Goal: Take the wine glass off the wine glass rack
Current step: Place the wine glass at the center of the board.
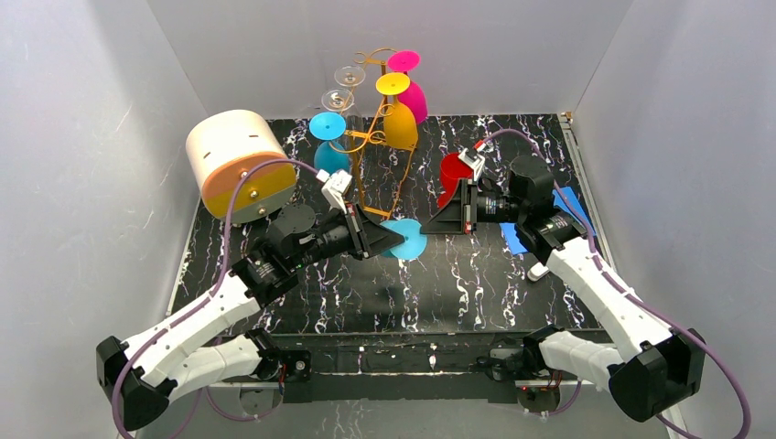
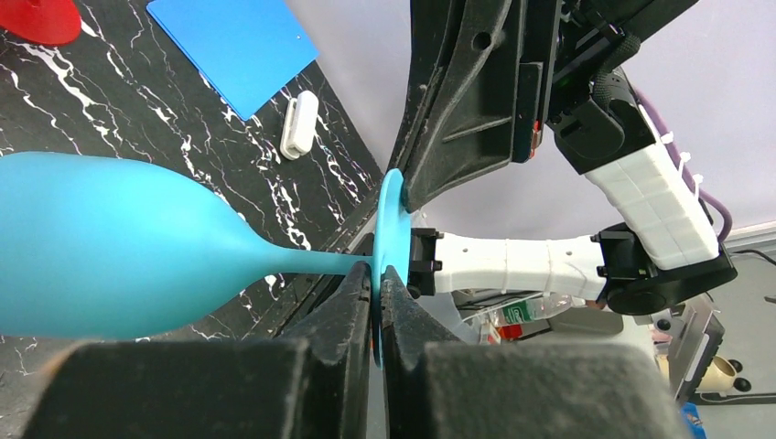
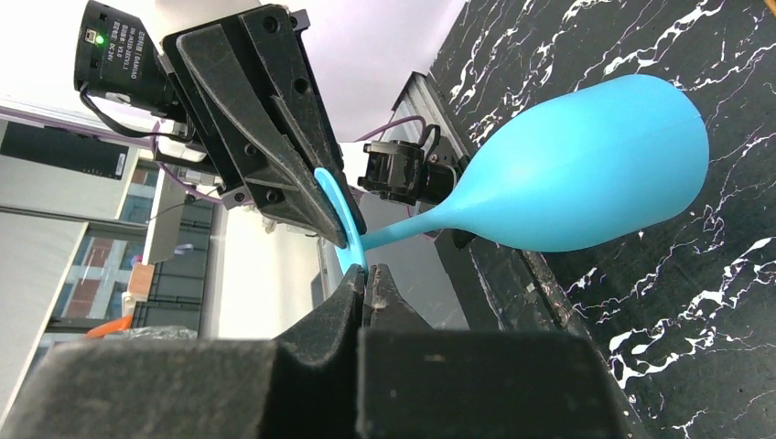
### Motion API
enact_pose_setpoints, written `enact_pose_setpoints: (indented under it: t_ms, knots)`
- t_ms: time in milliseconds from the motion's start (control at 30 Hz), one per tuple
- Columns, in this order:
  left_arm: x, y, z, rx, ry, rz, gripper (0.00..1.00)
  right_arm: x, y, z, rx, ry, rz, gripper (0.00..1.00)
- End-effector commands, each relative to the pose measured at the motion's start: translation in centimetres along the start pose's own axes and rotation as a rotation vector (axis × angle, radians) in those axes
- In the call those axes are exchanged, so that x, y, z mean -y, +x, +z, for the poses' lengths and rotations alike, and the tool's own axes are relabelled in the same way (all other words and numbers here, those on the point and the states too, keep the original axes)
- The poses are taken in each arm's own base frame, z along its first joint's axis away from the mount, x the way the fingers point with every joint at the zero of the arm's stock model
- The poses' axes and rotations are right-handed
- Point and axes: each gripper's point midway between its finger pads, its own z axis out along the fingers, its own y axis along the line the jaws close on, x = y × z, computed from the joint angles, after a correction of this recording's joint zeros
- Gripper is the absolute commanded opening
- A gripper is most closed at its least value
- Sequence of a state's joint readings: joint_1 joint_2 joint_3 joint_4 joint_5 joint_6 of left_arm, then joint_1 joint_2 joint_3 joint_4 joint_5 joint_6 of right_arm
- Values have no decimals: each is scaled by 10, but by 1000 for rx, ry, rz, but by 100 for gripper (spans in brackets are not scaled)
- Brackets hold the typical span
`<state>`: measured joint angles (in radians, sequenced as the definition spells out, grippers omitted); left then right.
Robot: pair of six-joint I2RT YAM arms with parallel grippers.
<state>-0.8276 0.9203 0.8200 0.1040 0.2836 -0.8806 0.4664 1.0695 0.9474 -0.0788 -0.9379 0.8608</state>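
Over the marbled table (image 1: pixel 366 302), left gripper (image 2: pixel 377 279) and right gripper (image 3: pixel 366 274) both pinch the wine glass (image 3: pixel 586 165) by its foot; free one before you move.

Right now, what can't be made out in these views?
Top view: the held glass shows mainly its foot; most of its bowl is hidden beneath that.
Top view: the base of the rack is partly behind the left gripper.
Top view: the red glass is half behind the right gripper; the left wrist view's top edge cuts it off.
Top view: the clear glasses are too faint to trace.
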Motion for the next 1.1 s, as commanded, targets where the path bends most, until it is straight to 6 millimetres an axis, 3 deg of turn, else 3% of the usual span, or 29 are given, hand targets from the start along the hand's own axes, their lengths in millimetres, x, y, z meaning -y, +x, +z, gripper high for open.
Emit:
enact_pose_setpoints:
  t_ms: [0,67,167,267,333,400,433,500,533,667,700,767,833,933,1067]
  knots:
    - [3,2,-5,-23,7,51,0,-17,-4,1,-3,-49,-58,1]
    - [4,4,-7,-26,15,58,0,-19,-3,2,-10,-57,-64,1]
    - [6,9,-9,-53,39,81,0,-31,-2,5,-17,-105,-92,24]
    - [15,11,-6,-81,84,85,0,-34,2,9,-36,-134,-90,30]
    - [21,10,-5,-77,117,92,0,-35,5,11,-53,-145,-91,27]
    - [29,13,-6,-90,170,84,0,-40,11,13,-78,-170,-104,14]
    - [33,17,-4,-120,191,73,0,-45,12,14,-86,-185,-111,2]
    - [27,17,-3,-116,166,73,0,-46,9,15,-67,-181,-119,1]
    - [23,18,-4,-117,149,74,8,-44,8,15,-52,-172,-124,1]
    - [15,23,-6,-163,95,102,11,-41,3,14,9,-146,-144,1]
    - [15,23,-7,-165,87,103,15,-41,2,14,16,-142,-145,1]
    - [14,21,-7,-159,75,106,41,-39,1,14,31,-131,-146,1]
    - [14,22,-7,-168,79,102,54,-35,-2,15,52,-113,-149,1]
    - [14,30,-6,-208,92,81,60,-34,-7,15,90,-97,-163,1]
    - [12,36,-3,-226,99,48,60,-30,-15,16,140,-72,-164,1]
